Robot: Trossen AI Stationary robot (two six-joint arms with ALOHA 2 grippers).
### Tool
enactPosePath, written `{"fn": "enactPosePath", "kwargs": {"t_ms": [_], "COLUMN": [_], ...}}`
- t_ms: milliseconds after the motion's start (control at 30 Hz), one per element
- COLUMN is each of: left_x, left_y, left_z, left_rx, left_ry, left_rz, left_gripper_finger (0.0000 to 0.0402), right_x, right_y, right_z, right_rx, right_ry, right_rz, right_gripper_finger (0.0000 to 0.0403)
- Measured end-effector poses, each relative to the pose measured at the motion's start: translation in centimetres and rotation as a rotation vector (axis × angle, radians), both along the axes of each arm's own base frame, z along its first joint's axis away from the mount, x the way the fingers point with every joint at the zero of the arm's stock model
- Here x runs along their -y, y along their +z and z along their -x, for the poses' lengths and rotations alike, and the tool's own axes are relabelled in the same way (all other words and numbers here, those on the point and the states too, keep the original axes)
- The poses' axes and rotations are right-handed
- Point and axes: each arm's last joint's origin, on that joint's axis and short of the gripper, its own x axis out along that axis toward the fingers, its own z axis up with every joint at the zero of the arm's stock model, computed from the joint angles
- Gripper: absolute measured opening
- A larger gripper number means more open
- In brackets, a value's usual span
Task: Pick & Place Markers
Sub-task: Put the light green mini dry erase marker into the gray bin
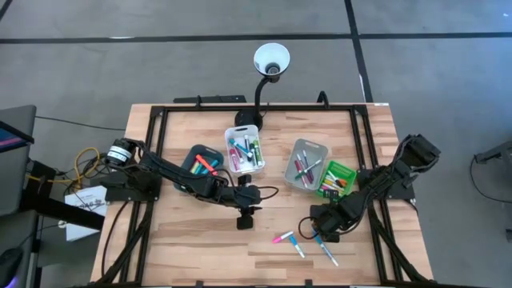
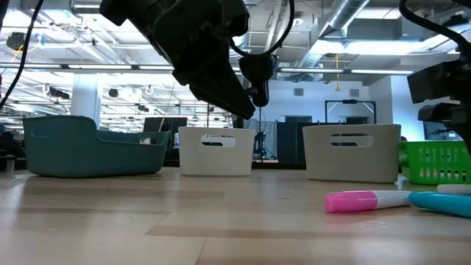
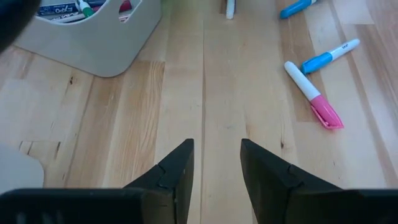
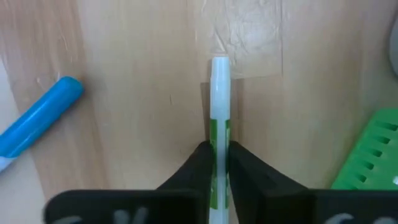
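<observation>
My right gripper (image 1: 319, 229) (image 4: 219, 155) stands near the table's front right, pointing down, shut on a white marker with green print (image 4: 219, 106). A pink-capped marker (image 1: 282, 237) (image 3: 311, 93) and two blue-capped markers (image 1: 297, 248) (image 1: 326, 250) lie flat on the wood beside it. My left gripper (image 1: 248, 218) (image 3: 215, 167) hovers open over bare wood at the table's middle, nothing between its fingers. More markers lie in the teal bin (image 1: 192, 160), white bin (image 1: 232, 134), grey bin (image 1: 298, 146) and green bin (image 1: 346, 170). My right gripper pinches the white marker's barrel (image 4: 219, 134) between its two fingers (image 4: 200, 163), one on each long side. The fingers come from above, pointing down, and lie across the marker. The marker is level along the wood; whether it is lifted off the table does not show.
The four bins stand in a row across the table's middle and far part. A white lamp (image 1: 272, 60) rises at the far edge. The green bin's wall (image 4: 373, 155) is close beside my right gripper. Bare wood lies toward the near left (image 1: 184, 240).
</observation>
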Motion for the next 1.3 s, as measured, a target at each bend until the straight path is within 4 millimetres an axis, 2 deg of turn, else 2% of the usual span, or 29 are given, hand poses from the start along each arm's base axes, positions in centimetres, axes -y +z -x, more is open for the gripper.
{"fn": "enactPosePath", "kwargs": {"t_ms": [67, 167, 333, 433, 533, 667, 733, 800, 933, 1133, 1300], "left_x": [0.0, 0.0, 0.0, 0.0, 0.0, 0.1, 0.1, 0.2, 0.1, -0.2, -0.2], "left_y": [0.0, 0.0, 0.1, 0.1, 0.2, 0.2, 0.2, 0.2, -0.7, -2.1, -2.1], "left_z": [0.0, 0.0, -0.1, -0.1, -0.2, -0.2, -0.2, -0.1, 0.4, 1.3, 1.3], "left_rx": [0.003, 0.006, 0.013, 0.017, 0.022, 0.024, 0.024, 0.026, 0.0, -0.027, -0.017], "left_ry": [0.0, 0.0, 0.0, 0.0, 0.0, -0.001, -0.001, -0.004, -0.009, -0.002, -0.002], "left_rz": [0.001, 0.002, 0.004, 0.005, 0.007, 0.008, 0.008, 0.008, 0.002, -0.002, 0.002], "left_gripper_finger": [0.0127, 0.0127, 0.0127, 0.0127, 0.0127, 0.0127, 0.0127, 0.0127, 0.0127, 0.0127, 0.0127], "right_x": [-0.1, -0.7, -1.9, -2.4, -2.2, -0.9, -0.6, -0.5, -1.3, -3.2, -3.8], "right_y": [0.2, 0.9, 3.3, 5.8, 8.0, 10.7, 11.2, 11.1, 9.3, 5.6, 1.8], "right_z": [-0.2, -1.0, -3.0, -4.7, -5.6, -6.6, -7.2, -7.8, -8.4, -8.7, -9.1], "right_rx": [0.01, 0.039, 0.132, 0.226, 0.259, 0.307, 0.31, 0.302, 0.249, 0.11, 0.007], "right_ry": [-0.024, -0.095, -0.124, -0.089, -0.049, -0.077, -0.056, -0.048, -0.022, 0.028, 0.032], "right_rz": [-0.01, -0.037, -0.085, -0.1, -0.008, 0.156, 0.118, 0.033, -0.092, -0.084, -0.028], "right_gripper_finger": [0.0016, 0.0018, 0.0052, 0.005, 0.0032, 0.0003, 0.0007, 0.0021, 0.0061, 0.0118, 0.0142]}}
